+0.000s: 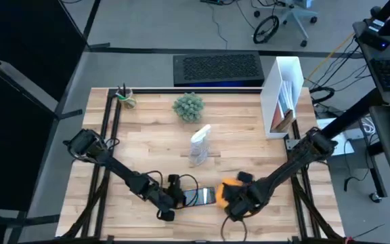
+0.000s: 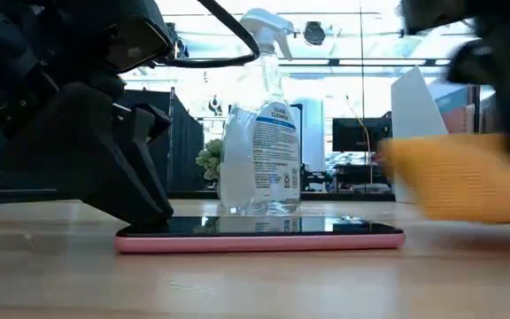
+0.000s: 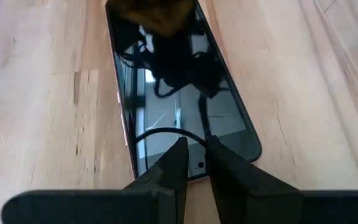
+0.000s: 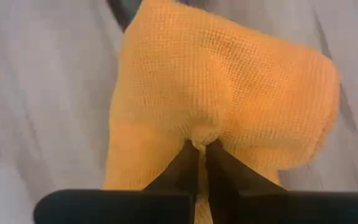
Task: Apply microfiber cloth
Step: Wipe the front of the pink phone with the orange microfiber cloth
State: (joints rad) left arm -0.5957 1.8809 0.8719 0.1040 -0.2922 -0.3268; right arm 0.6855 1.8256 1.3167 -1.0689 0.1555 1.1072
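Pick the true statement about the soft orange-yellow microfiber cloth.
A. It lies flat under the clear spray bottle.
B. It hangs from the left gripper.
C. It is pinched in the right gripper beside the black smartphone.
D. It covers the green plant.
C: the right gripper is shut on the orange-yellow microfiber cloth, next to the black smartphone that the left gripper presses.

Bright backlight floods the low view from twelve o'clock. The cloth (image 2: pixel 467 182) at three o'clock smears with motion blur. The phone (image 3: pixel 179 93) screen mirrors glare.

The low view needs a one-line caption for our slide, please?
Left gripper pins the smartphone flat while the right gripper's microfiber cloth hangs beside it, spray bottle behind.
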